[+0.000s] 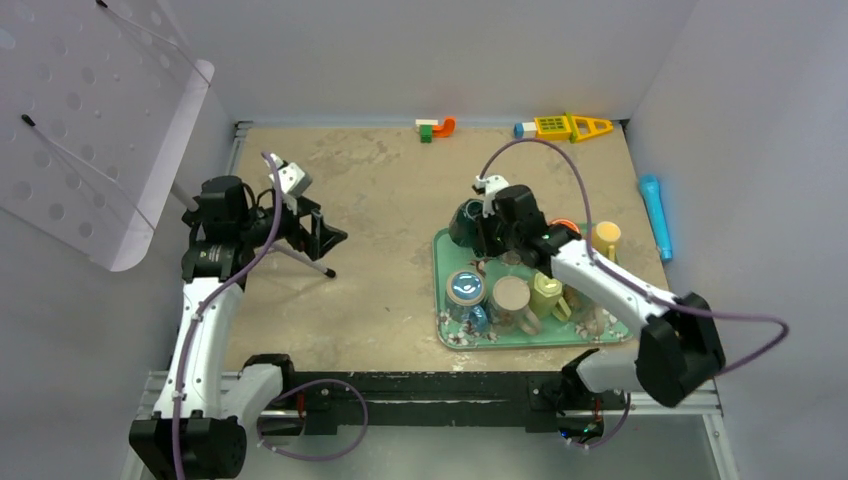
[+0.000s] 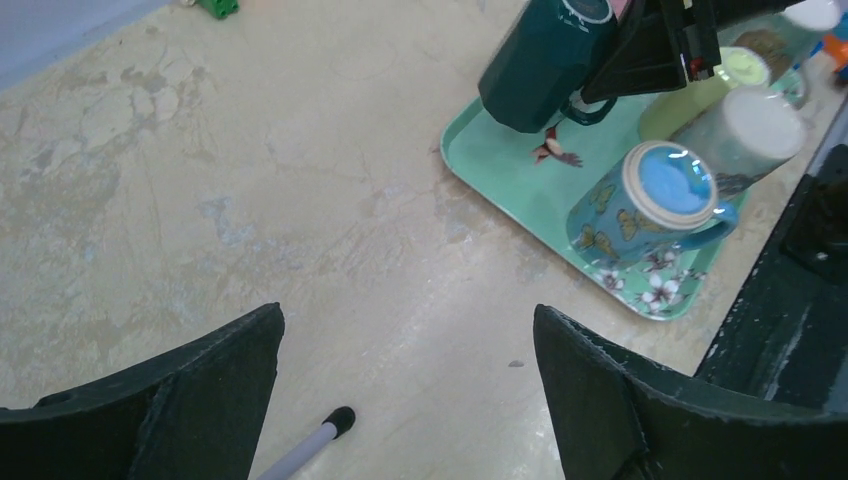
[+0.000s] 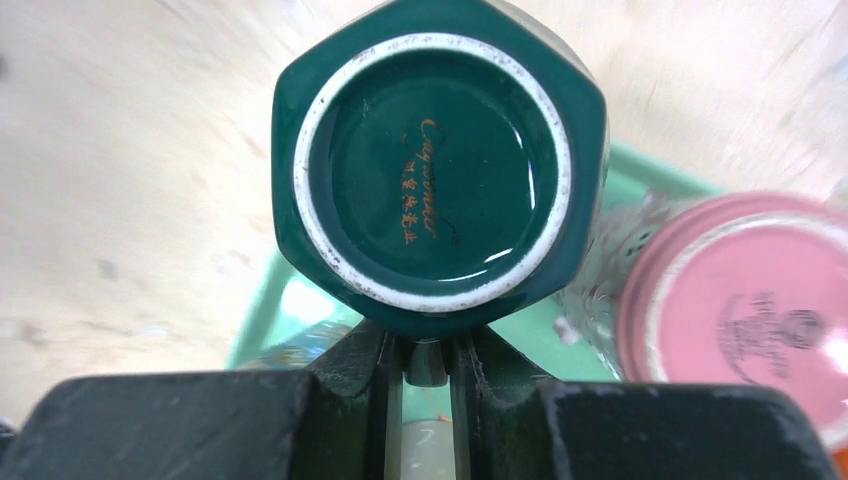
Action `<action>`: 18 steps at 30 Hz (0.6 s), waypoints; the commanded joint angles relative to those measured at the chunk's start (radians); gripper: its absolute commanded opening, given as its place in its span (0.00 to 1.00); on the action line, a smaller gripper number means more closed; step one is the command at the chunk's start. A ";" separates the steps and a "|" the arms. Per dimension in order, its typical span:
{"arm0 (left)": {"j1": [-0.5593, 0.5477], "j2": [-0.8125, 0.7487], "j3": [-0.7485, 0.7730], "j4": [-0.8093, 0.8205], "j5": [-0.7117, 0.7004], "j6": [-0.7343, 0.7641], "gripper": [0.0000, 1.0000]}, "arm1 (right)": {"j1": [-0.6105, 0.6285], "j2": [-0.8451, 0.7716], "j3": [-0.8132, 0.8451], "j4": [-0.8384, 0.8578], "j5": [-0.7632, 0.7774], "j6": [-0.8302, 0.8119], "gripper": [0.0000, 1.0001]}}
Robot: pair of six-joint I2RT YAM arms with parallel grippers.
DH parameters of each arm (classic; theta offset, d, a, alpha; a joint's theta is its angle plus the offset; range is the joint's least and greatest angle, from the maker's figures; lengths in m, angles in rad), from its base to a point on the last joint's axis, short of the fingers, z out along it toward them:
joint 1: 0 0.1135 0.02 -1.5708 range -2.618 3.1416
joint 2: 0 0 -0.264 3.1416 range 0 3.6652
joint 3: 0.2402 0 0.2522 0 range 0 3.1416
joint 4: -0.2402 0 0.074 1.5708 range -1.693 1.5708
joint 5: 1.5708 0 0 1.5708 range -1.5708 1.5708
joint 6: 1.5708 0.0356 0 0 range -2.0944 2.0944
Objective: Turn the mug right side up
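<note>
The left claw (image 1: 325, 238) hangs over the bare table (image 1: 380, 200), well to the left of the green tray (image 1: 445, 290). Its fingers are spread wide apart and hold nothing.

The dark green mug (image 1: 468, 222) is at the tray's far left corner, upside down, with its glazed base and white foot ring facing the right wrist camera. From the left wrist it looks tilted over that corner. Whether its rim touches the tray I cannot tell.

The right claw (image 3: 425, 350) is pinched together on the mug's handle, one finger on each side of the loop, just behind the body.

The mug looks like glazed ceramic, so it is probably stiff, fairly heavy and slick, and it would chip if knocked. The handle is a fair place to hold it, but the weight hangs off to one side, so it may swing or slip as it turns.

Other upturned mugs crowd the tray. A blue butterfly mug (image 2: 655, 205) stands toward its near edge and a pink mug (image 3: 740, 310) sits just right of the green one, so there is little room to swing.
</note>
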 commanded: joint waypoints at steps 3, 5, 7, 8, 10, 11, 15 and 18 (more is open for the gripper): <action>-0.001 0.018 0.182 -0.063 0.226 -0.208 0.95 | 0.010 -0.346 0.022 0.431 -0.175 0.034 0.00; -0.014 0.006 0.199 0.000 0.288 -0.358 0.95 | 0.017 -0.409 -0.019 0.589 -0.288 0.103 0.00; -0.036 -0.015 0.200 0.111 0.327 -0.495 0.97 | 0.032 -0.450 -0.068 0.766 -0.384 0.195 0.00; -0.037 -0.024 0.201 0.181 0.343 -0.567 1.00 | 0.047 -0.454 -0.086 0.846 -0.414 0.233 0.00; -0.038 -0.013 0.201 0.371 0.405 -0.780 1.00 | 0.089 -0.447 -0.112 0.987 -0.446 0.298 0.00; -0.037 -0.001 0.202 0.465 0.418 -0.872 1.00 | 0.119 -0.438 -0.124 1.051 -0.453 0.324 0.00; -0.096 0.036 0.189 0.762 0.408 -1.096 1.00 | 0.214 -0.382 -0.111 1.176 -0.455 0.381 0.00; -0.150 0.037 0.164 0.851 0.403 -1.158 1.00 | 0.242 -0.340 -0.090 1.213 -0.473 0.405 0.00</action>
